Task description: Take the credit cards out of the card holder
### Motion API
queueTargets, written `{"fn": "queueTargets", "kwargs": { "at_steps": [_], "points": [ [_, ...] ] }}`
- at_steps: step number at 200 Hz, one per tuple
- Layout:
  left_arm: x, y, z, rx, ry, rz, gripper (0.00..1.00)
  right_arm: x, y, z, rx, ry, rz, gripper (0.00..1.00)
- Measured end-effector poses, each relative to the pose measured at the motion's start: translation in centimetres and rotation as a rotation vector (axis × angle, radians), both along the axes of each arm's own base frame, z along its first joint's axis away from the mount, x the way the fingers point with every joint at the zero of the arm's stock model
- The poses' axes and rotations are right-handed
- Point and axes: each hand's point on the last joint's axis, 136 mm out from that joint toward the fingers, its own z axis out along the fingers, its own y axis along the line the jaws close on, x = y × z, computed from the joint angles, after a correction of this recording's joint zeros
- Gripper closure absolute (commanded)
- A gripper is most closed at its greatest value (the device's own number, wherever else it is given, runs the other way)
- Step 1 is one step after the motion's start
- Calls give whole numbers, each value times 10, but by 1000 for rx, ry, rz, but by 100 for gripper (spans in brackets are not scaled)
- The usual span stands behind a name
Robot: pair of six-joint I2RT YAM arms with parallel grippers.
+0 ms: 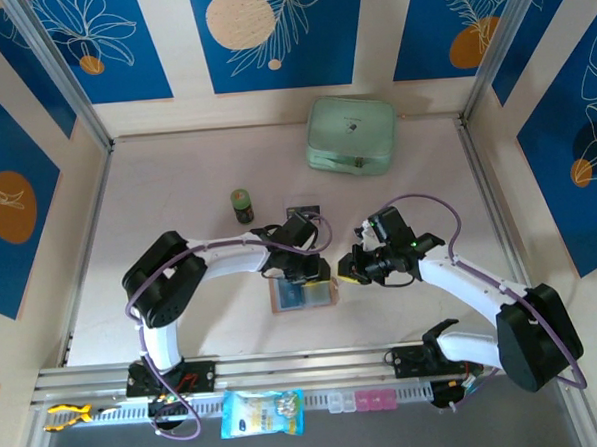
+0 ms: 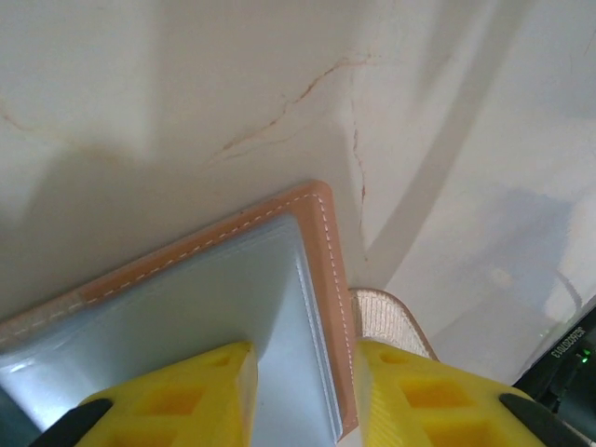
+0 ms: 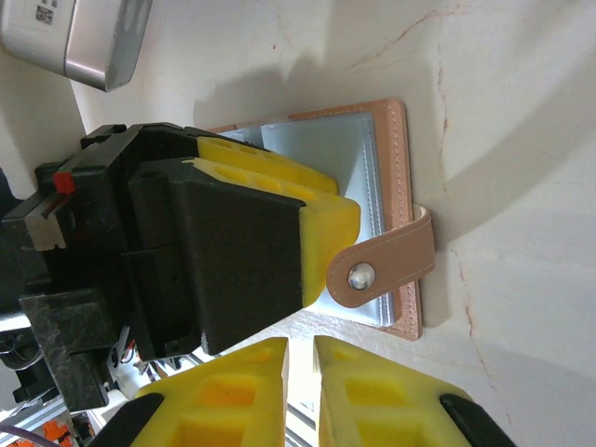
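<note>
The wallet (image 1: pixel 300 297) lies open and flat on the pale table (image 1: pixel 176 180), near its front edge and between the two arms, with its grey pocket lining facing up inside a tan stitched border. Its closing strap (image 3: pixel 389 264) sticks out past one side, the small snap stud (image 3: pixel 358 274) turned up. The left gripper (image 2: pixel 304 350) comes down onto the wallet with its yellow fingers (image 2: pixel 186 396) a modest way apart. One finger is over the grey lining and the other is just outside the tan edge by the strap, so the edge sits in the gap with some lining showing beside it, not pinched. The right gripper (image 3: pixel 301 350) hangs just beside the strap side of the wallet, its fingers almost together with only a thin slit between them and nothing in it. I cannot tell whether any cards sit in the pockets. A mint-green case (image 1: pixel 351 134) stands well apart at the back of the table, and a small green bottle (image 1: pixel 241 204) stands behind the left arm.
</note>
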Motion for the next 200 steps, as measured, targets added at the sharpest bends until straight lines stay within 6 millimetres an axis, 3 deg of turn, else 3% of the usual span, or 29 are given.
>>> {"fn": "queueTargets", "kwargs": {
  "at_steps": [43, 97, 138, 167, 200],
  "points": [
    [2, -5, 1, -22, -8, -4, 58, 0, 0, 0, 0, 0, 0, 84],
    [4, -7, 5, -35, -22, -4, 58, 0, 0, -1, 0, 6, 2, 84],
    [10, -4, 32, -59, -92, 5, 58, -1, 1, -6, -4, 25, 5, 84],
    [10, 3, 50, -76, -136, 15, 59, -3, 3, -12, -12, 51, 13, 84],
    [6, 20, 47, -40, -142, 37, 60, -3, 11, -16, -19, 65, 39, 84]
  ]
}}
